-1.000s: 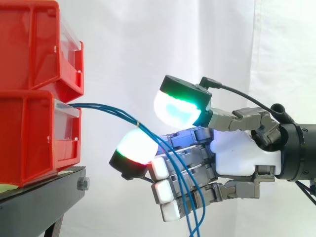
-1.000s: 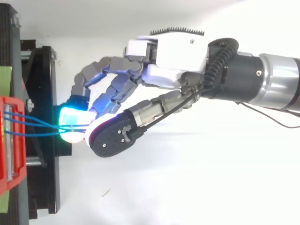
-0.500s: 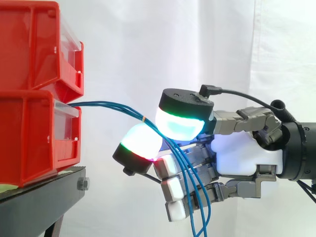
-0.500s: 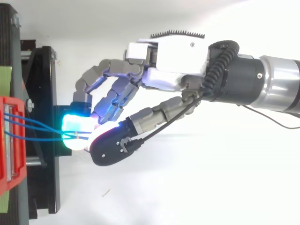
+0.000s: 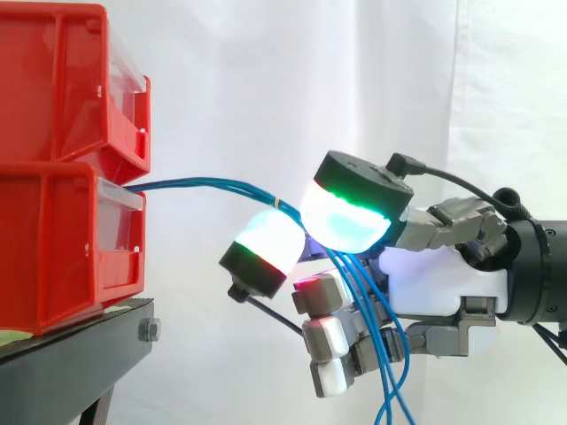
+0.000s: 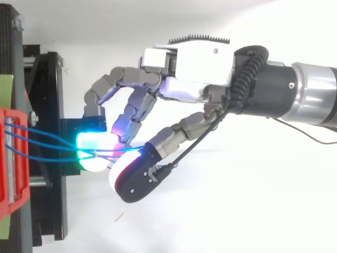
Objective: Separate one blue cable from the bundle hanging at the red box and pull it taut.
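Three thin blue cables point(image 5: 208, 187) leave the front of the lower red bin point(image 5: 53, 248) and run right in a shallow arc to a small pale tie point(image 5: 278, 204). There they pass between two glowing pads of my hand point(image 5: 434, 283), which pinch them from above and below. Past the pinch the cables point(image 5: 381, 354) hang down across the curled fingers point(image 5: 326, 335). In the top view the cables point(image 6: 47, 146) fan out from the bin point(image 6: 11, 158) and converge at the cyan pad point(image 6: 93, 153). I cannot tell whether one cable is apart from the others inside the pinch.
A second red bin point(image 5: 62, 80) is stacked on the lower one. Both rest on a black stand point(image 5: 80, 354) whose edge lies below and left of the hand. A white curtain hangs behind. The arm point(image 6: 300, 100) comes in from the right.
The upper pad has come down onto the cables against the lower pad. The pads have drawn a little right, away from the bin, and the tie has moved right with them.
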`<control>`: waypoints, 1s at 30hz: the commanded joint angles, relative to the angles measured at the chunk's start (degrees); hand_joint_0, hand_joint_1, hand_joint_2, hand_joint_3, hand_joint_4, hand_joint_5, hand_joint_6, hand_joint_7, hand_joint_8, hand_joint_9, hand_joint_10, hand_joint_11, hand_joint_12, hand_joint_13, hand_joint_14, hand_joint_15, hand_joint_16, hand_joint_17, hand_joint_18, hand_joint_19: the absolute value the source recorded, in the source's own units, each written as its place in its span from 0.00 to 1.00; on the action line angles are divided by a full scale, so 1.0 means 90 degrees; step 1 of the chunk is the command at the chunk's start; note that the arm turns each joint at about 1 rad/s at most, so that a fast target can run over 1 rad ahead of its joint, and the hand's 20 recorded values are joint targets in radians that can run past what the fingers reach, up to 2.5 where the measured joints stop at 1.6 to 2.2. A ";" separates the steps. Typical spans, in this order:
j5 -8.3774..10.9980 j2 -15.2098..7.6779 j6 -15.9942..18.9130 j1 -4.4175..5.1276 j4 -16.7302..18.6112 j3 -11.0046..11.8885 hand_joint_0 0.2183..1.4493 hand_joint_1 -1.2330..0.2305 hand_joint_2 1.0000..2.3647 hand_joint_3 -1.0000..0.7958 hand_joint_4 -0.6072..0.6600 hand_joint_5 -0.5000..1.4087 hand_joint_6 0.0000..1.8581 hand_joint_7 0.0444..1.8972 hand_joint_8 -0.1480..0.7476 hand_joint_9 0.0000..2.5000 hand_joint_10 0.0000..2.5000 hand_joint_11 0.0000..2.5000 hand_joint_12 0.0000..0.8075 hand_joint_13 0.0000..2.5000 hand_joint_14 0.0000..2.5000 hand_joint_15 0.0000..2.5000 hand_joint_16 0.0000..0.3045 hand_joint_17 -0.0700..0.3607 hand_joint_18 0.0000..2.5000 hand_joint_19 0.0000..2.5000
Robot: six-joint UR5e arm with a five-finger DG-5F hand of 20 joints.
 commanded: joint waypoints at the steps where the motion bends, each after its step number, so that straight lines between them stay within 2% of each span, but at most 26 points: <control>1: -0.0001 0.0000 -0.0004 -0.0009 -0.0007 0.0000 0.32 0.33 0.00 0.28 0.44 0.20 0.47 0.55 0.55 0.48 0.01 0.40 0.44 0.46 0.01 0.27 0.11 0.34 0.37 0.25; 4: -0.0001 0.0000 -0.0004 -0.0019 -0.0007 0.0000 0.31 0.36 0.00 0.28 0.41 0.21 0.46 0.51 0.54 0.48 0.01 0.38 0.44 0.46 0.01 0.27 0.11 0.34 0.37 0.26; 7: -0.0001 0.0000 0.0005 -0.0028 -0.0007 0.0000 0.30 0.41 0.00 0.28 0.44 0.22 0.43 0.50 0.54 0.49 0.01 0.37 0.44 0.47 0.01 0.28 0.11 0.34 0.37 0.26; 10: -0.0001 0.0000 -0.0004 -0.0019 -0.0007 0.0000 0.29 0.39 0.00 0.28 0.46 0.22 0.40 0.57 0.54 0.49 0.01 0.37 0.44 0.47 0.01 0.28 0.12 0.35 0.37 0.26; 17: -0.0001 0.0000 -0.0004 -0.0019 -0.0007 0.0000 0.27 0.38 0.00 0.28 0.48 0.22 0.40 0.55 0.55 0.49 0.01 0.38 0.45 0.47 0.01 0.28 0.12 0.35 0.37 0.26; 22: -0.0001 0.0000 -0.0024 -0.0019 0.0022 0.0000 0.27 0.49 0.00 0.28 0.48 0.22 0.40 0.55 0.55 0.49 0.01 0.37 0.45 0.47 0.01 0.27 0.12 0.35 0.38 0.26; 26: -0.0001 0.0000 -0.0034 -0.0019 0.0003 0.0000 0.30 0.53 0.00 0.28 0.48 0.22 0.40 0.55 0.55 0.49 0.01 0.37 0.44 0.47 0.01 0.28 0.11 0.34 0.37 0.26; 28: -0.0001 -0.0010 -0.0024 -0.0019 0.0003 0.0000 0.32 0.53 0.00 0.28 0.50 0.22 0.39 0.55 0.53 0.49 0.01 0.37 0.43 0.47 0.01 0.28 0.11 0.34 0.37 0.27; 30: -0.0001 -0.0010 -0.0024 -0.0019 -0.0007 0.0000 0.33 0.49 0.00 0.30 0.53 0.23 0.36 0.60 0.54 0.49 0.01 0.37 0.44 0.47 0.01 0.28 0.11 0.34 0.37 0.27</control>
